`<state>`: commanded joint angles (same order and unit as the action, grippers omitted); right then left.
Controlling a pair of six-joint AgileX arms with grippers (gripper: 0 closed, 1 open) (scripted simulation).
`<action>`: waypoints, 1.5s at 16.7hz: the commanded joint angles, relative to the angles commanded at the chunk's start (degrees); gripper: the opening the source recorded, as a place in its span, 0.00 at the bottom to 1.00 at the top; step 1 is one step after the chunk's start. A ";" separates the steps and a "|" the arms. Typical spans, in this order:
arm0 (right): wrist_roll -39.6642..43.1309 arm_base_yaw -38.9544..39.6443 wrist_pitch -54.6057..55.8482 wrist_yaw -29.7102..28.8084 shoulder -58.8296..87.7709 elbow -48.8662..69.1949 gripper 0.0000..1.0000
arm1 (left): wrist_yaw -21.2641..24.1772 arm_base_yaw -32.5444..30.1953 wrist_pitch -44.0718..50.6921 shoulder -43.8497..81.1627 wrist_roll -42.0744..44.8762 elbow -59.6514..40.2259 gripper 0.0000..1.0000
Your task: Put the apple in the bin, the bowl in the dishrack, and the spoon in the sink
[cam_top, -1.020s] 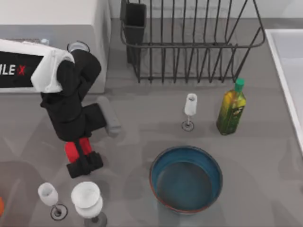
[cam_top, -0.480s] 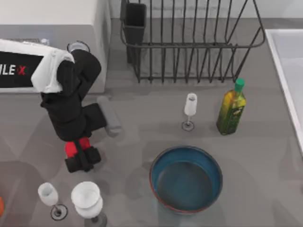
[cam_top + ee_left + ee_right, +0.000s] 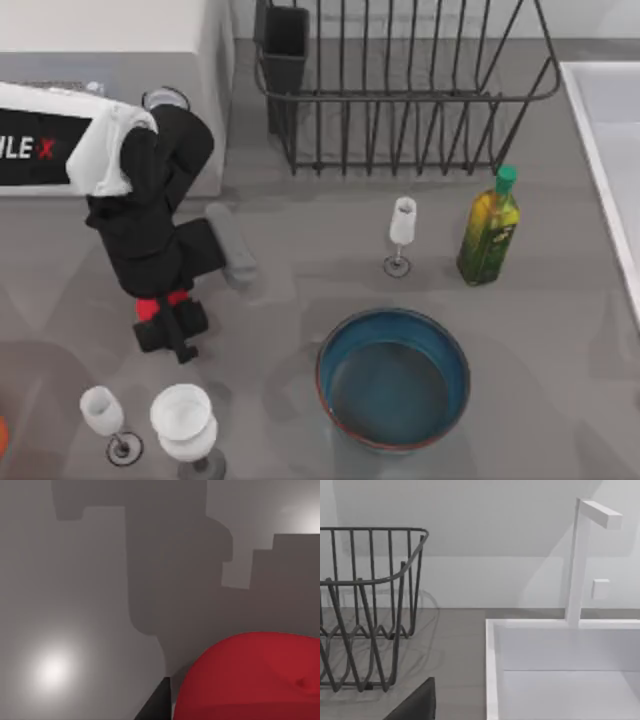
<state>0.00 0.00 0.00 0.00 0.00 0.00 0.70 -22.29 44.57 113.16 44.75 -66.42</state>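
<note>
Apple [image 3: 150,307] sits at the table's left side, clamped between the fingers of the left gripper [image 3: 165,322], which is closed narrowly around it; in the left wrist view the red fruit [image 3: 255,677] lies close against a dark finger [image 3: 157,705] above the grey table [image 3: 75,605]. Two white glasses [image 3: 182,415] stand just in front of the gripper. Bowl [image 3: 393,378] rests upright near the table's front centre, well apart from the dishrack [image 3: 400,90] at the rear. A green-capped bottle [image 3: 490,228] and a slim glass [image 3: 401,235] stand between them. Sink [image 3: 605,150] occupies the right edge; the right wrist view shows its rim [image 3: 492,670], its faucet [image 3: 580,560] and the rack [image 3: 365,605].
</note>
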 joint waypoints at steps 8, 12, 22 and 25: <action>0.00 0.00 0.00 0.00 0.00 0.00 1.00 | -0.58 0.10 0.36 -1.05 0.26 -0.65 0.00; 0.00 0.00 0.00 0.00 0.00 0.00 1.00 | -0.58 -0.47 6.89 -2.71 0.78 -4.76 0.00; 0.00 0.00 0.00 0.00 0.00 0.00 1.00 | -0.61 0.02 21.81 -8.69 -0.09 -14.49 0.00; 0.00 0.00 0.00 0.00 0.00 0.00 1.00 | -1.09 0.62 21.87 -9.32 -0.65 -13.63 0.00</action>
<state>0.00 0.00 0.00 0.00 0.00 0.00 -0.39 -21.67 66.45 103.84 44.09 -80.05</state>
